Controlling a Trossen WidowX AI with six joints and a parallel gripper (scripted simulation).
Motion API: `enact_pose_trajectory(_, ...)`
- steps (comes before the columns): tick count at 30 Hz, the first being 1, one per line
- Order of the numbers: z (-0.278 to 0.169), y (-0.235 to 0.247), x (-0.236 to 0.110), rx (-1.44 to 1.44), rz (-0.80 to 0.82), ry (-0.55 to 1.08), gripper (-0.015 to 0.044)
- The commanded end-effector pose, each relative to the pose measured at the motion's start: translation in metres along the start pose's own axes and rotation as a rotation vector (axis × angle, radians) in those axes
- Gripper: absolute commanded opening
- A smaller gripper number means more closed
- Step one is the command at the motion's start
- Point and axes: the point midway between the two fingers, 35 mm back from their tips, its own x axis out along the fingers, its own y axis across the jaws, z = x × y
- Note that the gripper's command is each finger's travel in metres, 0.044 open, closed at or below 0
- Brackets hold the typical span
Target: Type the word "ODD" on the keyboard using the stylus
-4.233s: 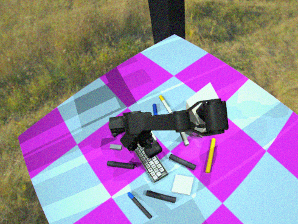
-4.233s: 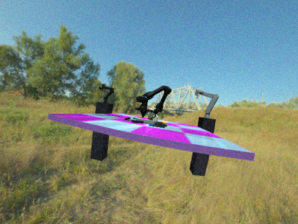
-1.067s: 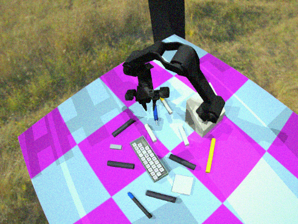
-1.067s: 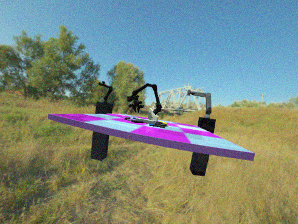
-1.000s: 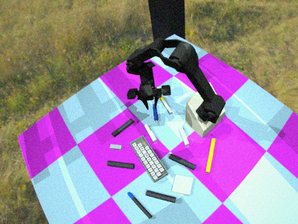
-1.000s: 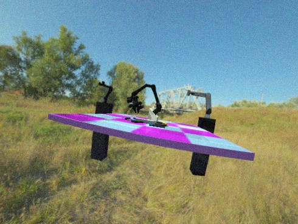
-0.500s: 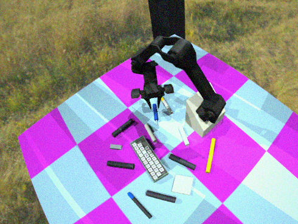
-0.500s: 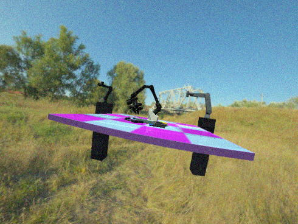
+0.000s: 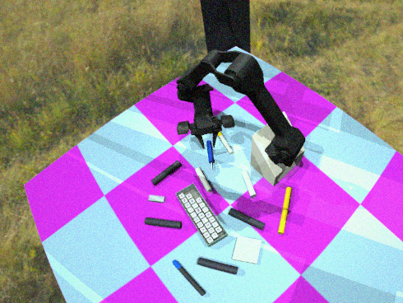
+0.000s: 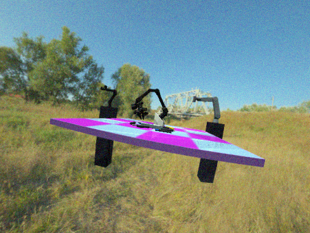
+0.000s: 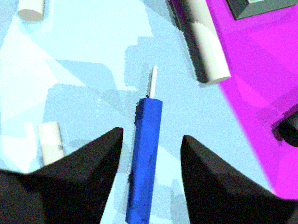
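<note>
Two dark fingers stand apart, one on each side of the blue stylus (image 11: 145,155), and in the wrist view I see a strip of desk between each finger and the stylus body. I read the gripper (image 9: 207,142) as open and holding nothing. The stylus lies flat on a pale blue square of the desk (image 9: 82,255), its thin light tip (image 11: 153,80) pointing away from the gripper toward the keyboard (image 9: 201,214).

In the top view I see the gripper pointing down just above the stylus's (image 9: 210,151) rear end. Just beside the stylus lies a white marker with a yellow cap (image 9: 224,142). Another white marker (image 9: 203,179) lies between the stylus and the keyboard, close to the keyboard's far end. The keyboard rests at an angle, mostly on a magenta square.

Further out I see a third white marker (image 9: 248,183), a yellow pen (image 9: 284,209), several black cylinders (image 9: 166,172), a white pad (image 9: 247,249) and a black pen with a blue cap (image 9: 188,277). The arm (image 9: 263,99) arches from its pale base block (image 9: 263,158).
</note>
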Motion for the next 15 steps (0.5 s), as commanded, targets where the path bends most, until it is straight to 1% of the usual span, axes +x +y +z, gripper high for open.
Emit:
enact_pose_trajectory(1, -0.0016, 0.0005, 0.0042, 0.004, 0.001, -0.008, 0.0150)
enact_pose_trajectory(15, -0.0058, 0.0005, 0.0117, 0.004, 0.002, -0.008, 0.0150)
